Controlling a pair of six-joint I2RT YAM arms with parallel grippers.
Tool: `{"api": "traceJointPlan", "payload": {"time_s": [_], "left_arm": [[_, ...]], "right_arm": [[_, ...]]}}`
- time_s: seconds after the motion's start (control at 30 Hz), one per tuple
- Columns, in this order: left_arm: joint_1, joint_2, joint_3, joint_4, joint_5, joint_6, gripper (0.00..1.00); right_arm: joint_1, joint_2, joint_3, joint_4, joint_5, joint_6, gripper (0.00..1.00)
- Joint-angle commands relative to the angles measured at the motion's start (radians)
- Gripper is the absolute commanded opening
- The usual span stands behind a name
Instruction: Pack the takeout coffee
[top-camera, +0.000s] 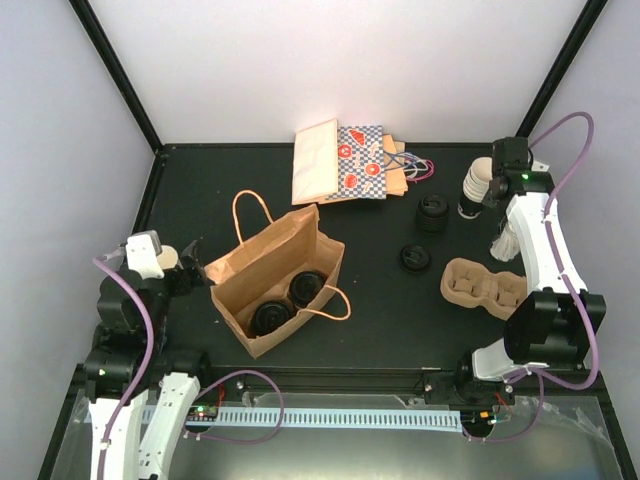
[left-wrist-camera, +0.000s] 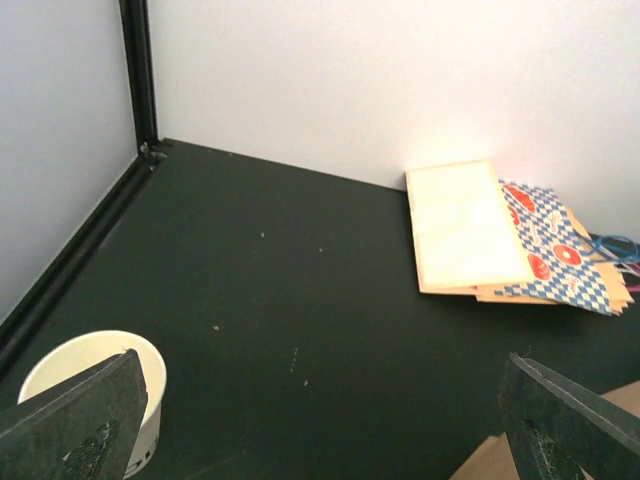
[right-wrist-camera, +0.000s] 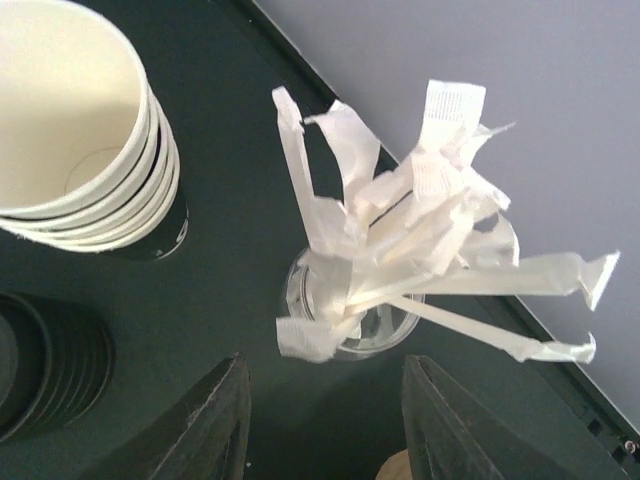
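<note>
Hovering with straws (right-wrist-camera: 400, 250) just ahead, our right gripper (right-wrist-camera: 325, 400) stood part-open, empty; we judged a straw pick underway, needing one centred between jaws. Left gripper (left-wrist-camera: 320, 400) gaped empty.

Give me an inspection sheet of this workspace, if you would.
Surface: black table, no spills seen.
Job's things: two lidded coffees inside the open brown bag.
Clutter: flat bags, cup stack, loose lids, carrier tray, straw glass, empty cup.
Grippers: left gripper fingers wide, empty; right gripper fingers apart, empty, by the straws.
Cables: purple cables along both arms.
Surroundings: white walls, black frame.
</note>
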Motion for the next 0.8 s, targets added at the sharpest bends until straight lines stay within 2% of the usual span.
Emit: {"api": "traceJointPlan", "payload": {"time_s": [0.0,0.17,0.37,0.67,0.77], "left_arm": [[0.002,-0.002,0.03,0.03,-0.067,-0.005,0.99],[0.001,-0.003,0.003,0.054,-0.078,-0.004,0.99],[0.001,0.01,-0.014,0.07,-0.081,0.005,0.99],[0.001,0.007,-0.037,0.084,-0.09,0.007,0.99],[0.001,0.012,-0.043,0.086,-0.089,0.007,0.99]], "right_arm": [[-0.008,0.034,0.052,0.02,0.061,0.03,0.44],[-0.007,0.065,0.072,0.021,0.066,0.03,0.36],[-0.008,0.078,0.066,0.036,0.06,0.03,0.33],[-0.008,0.069,0.074,0.019,0.027,0.038,0.02],[-0.007,0.043,0.083,0.002,0.033,0.034,0.01]]}}
